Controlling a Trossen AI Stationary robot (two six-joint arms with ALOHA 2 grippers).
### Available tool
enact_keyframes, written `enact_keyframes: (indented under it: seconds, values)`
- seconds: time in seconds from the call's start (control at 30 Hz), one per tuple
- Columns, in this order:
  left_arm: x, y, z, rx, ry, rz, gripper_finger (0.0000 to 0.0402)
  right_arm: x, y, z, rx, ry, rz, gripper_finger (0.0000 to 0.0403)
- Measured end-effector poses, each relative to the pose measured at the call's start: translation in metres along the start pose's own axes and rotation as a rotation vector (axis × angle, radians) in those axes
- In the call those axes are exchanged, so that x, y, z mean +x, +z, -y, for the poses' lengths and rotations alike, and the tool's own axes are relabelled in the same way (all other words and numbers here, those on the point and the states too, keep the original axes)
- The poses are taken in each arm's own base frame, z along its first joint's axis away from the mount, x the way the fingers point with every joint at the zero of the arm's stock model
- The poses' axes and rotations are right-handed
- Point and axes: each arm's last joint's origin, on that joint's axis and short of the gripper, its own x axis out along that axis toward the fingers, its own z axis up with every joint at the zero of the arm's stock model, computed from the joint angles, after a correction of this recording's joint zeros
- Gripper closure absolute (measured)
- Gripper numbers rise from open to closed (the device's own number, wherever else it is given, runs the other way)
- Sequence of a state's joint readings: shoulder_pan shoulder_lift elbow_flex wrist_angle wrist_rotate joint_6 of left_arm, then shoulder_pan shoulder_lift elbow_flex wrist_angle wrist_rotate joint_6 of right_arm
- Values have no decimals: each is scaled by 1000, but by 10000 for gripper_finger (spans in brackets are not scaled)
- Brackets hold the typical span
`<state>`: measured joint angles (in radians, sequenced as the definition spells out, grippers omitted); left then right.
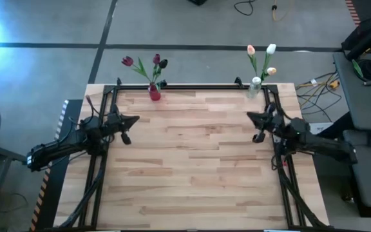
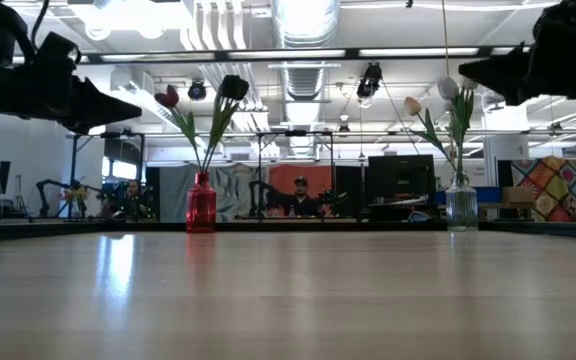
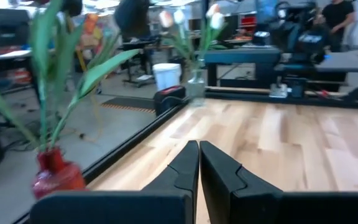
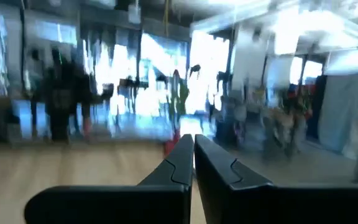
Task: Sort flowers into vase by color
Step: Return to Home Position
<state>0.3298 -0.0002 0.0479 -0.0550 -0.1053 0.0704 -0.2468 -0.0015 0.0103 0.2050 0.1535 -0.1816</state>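
Observation:
A red vase [image 1: 154, 93] [image 2: 201, 205] [image 3: 56, 175] stands at the table's far edge on the left and holds dark tulips [image 1: 145, 64] [image 2: 203, 105] on green stems. A clear vase [image 1: 256, 86] [image 2: 461, 205] [image 3: 196, 84] stands at the far edge on the right with pale tulips [image 1: 263, 55] [image 2: 438, 98]. My left gripper [image 1: 134, 119] [image 3: 199, 152] hovers over the table's left side, shut and holding nothing. My right gripper [image 1: 250, 116] [image 4: 193, 144] hovers over the right side, also shut and holding nothing.
The wooden table top [image 1: 198, 161] lies bare between the two arms. A black frame rail [image 1: 198, 86] runs along the far edge between the vases. People sit at desks in the room beyond the table [image 2: 300, 195].

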Motion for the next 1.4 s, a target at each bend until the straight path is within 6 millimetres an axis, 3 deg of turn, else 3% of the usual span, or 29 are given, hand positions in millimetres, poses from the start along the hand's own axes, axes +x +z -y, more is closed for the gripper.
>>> enact_keyframes:
  seconds: [0.3, 0.53, 0.97, 1.4]
  values:
    - [1, -2, -2, -13, 67, -25, 401, 5, -5, -1, 5, -19, -62, 394]
    - [4, -6, -1, -71, 66, -69, 401, 7, -11, -3, 160, -16, -121, 394]
    - [8, -9, 0, -69, 66, -113, 401, 10, -24, -6, 77, 5, -259, 394]
    - [10, -12, 0, -64, 65, -145, 401, 11, -24, -6, 75, 4, -254, 394]
